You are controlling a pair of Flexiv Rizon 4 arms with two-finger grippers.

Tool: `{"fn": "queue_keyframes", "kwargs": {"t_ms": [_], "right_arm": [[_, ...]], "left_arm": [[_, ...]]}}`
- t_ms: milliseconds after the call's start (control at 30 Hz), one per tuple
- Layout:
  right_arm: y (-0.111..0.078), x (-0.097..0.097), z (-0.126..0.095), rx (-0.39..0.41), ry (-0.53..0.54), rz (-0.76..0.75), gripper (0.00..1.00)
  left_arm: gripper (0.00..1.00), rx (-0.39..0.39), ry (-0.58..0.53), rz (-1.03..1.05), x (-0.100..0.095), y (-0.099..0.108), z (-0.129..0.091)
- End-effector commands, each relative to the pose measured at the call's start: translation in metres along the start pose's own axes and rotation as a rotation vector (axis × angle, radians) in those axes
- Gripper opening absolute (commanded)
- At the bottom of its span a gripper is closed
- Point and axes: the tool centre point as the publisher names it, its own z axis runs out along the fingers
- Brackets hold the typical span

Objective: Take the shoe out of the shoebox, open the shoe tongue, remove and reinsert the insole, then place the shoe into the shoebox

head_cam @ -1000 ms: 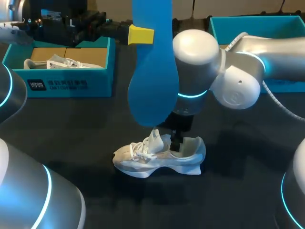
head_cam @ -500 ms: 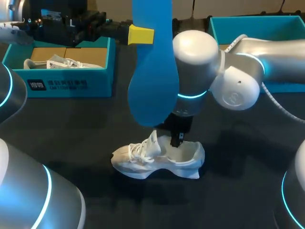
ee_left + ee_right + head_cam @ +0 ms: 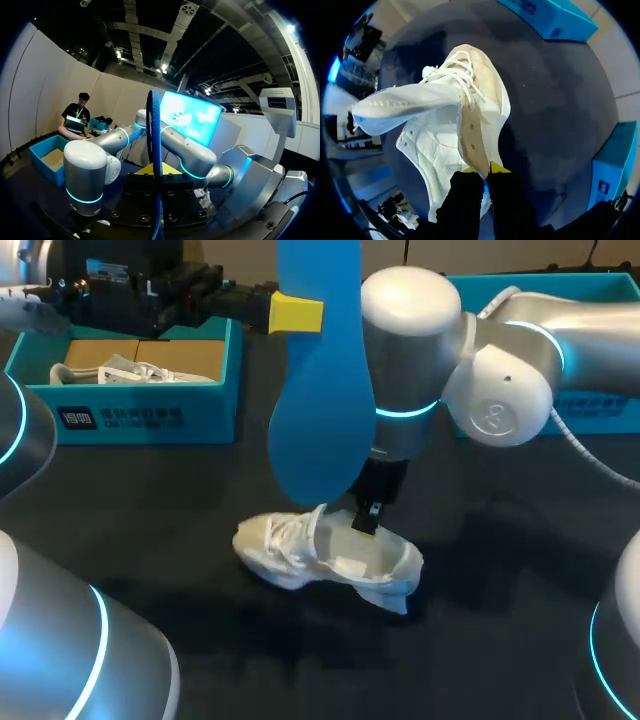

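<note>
A white sneaker point(image 3: 300, 552) sits mid-table, tilted, its heel end raised off the dark surface. My right gripper point(image 3: 367, 522) reaches down from above and is shut on the shoe's side wall by the opening. In the right wrist view the yellow-tipped right gripper point(image 3: 482, 169) pinches the tan inner edge of the sneaker point(image 3: 435, 145), with the tongue and laces ahead of it. My left gripper point(image 3: 292, 313) is held high at the back, shut on the blue insole point(image 3: 320, 410), which hangs down in front of the shoe. The left wrist view shows the insole point(image 3: 155, 130) edge-on between the fingers.
A teal shoebox point(image 3: 150, 418) at the back left holds another white shoe point(image 3: 130, 371). A second teal shoebox point(image 3: 560, 290) stands at the back right, behind my right arm. In the right wrist view two teal boxes point(image 3: 555, 20) lie beyond the shoe.
My right gripper closed on the shoe's side wall, then rose, tipping the shoe and lifting its heel. The left arm with the insole stayed still.
</note>
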Motion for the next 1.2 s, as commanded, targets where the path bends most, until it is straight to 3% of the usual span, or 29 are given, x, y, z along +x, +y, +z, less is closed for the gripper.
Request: {"fn": "queue_keyframes", "kwargs": {"t_ms": [33,133,633,833,933,1067,1200], "right_arm": [[-0.010,0.014,-0.011,-0.082,-0.039,0.229,0.00],[-0.005,0.028,-0.016,-0.031,-0.034,0.380,0.00],[-0.005,0.028,-0.016,-0.031,-0.034,0.380,0.00],[-0.022,0.039,-0.009,-0.140,0.054,0.682,0.00],[-0.025,0.055,-0.010,-0.203,0.067,0.821,0.00],[-0.023,0.064,-0.008,-0.190,0.028,0.948,0.00],[-0.020,0.066,-0.008,-0.228,0.043,1.008,0.00]], "left_arm": [[0.00,-0.004,0.000,-0.001,-0.001,-0.001,0.001],[0.00,-0.004,0.000,-0.001,-0.001,-0.001,0.001],[0.00,-0.004,0.000,-0.001,-0.001,-0.001,0.001],[0.00,-0.004,0.000,-0.001,-0.001,-0.001,0.001],[0.00,-0.004,0.000,-0.001,-0.001,-0.001,0.001],[0.00,-0.004,0.000,-0.001,-0.001,-0.001,0.001],[0.00,-0.004,0.000,-0.001,-0.001,-0.001,0.001]]}}
